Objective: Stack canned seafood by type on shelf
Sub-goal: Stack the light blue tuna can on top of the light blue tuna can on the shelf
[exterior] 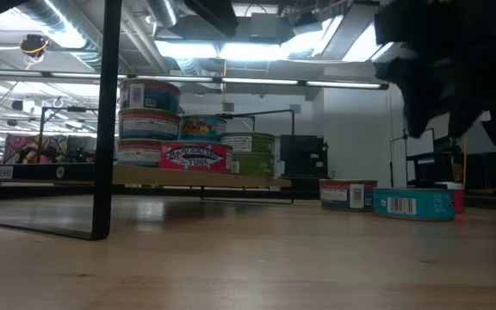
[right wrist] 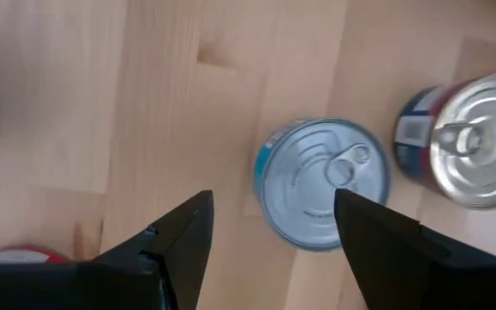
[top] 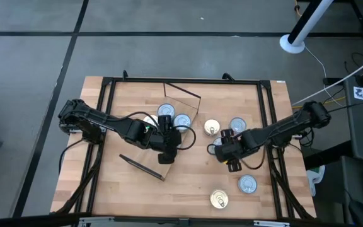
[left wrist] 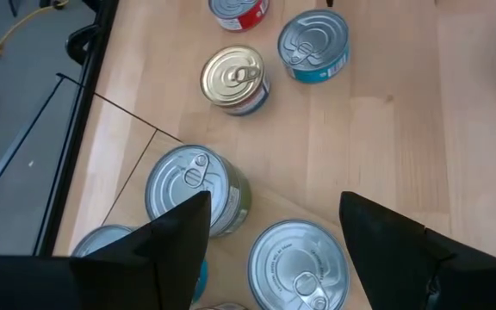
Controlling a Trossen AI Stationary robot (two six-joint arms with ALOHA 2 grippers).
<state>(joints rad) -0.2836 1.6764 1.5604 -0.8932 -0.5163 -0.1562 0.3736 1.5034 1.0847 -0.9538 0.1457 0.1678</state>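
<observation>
- The table (top: 137, 195) is slatted light wood. Nearest the front edge, well clear of the shelf (exterior: 248, 182) on its right-arm side, a front gold-lidded tin (top: 219, 199) stands upright. A front silver-topped tin (top: 247, 184) is just beside it.
- A thin dark frame bar (exterior: 102, 129) of the shelf rises from the table in front of the board.
- The right gripper (right wrist: 272, 196) hangs over the bare table on the shelf's right-arm side. It is farther back than those two front tins.
- Its fingers are spread apart and grip nothing. Straight beneath them stands a blue-sided tin (right wrist: 321, 181), upright with its silver pull-tab lid up.
- A blue-and-red labelled tin (right wrist: 463, 138) stands just beside that one, apart from it.
- The left gripper (left wrist: 274, 200) hangs over the shelf board itself, fingers spread wide and empty.
- Below it on the shelf stand two silver lids: the shelf tin (left wrist: 298, 267) between the fingers and a green-labelled tin (left wrist: 196, 185) next to it.
- In the low view the canned seafood on the shelf is stacked. There is a column of three tins (exterior: 147, 125), a blue tin on a red-labelled tin (exterior: 195, 158), and one green-labelled tin on another.
- Past the shelf's right-arm edge, on the table, stand a rear gold-lidded tin (top: 212, 128) and a rear silver-topped tin (top: 237, 125), near each other.
- Beyond the table is a lit room with ceiling lamps (exterior: 222, 47).
</observation>
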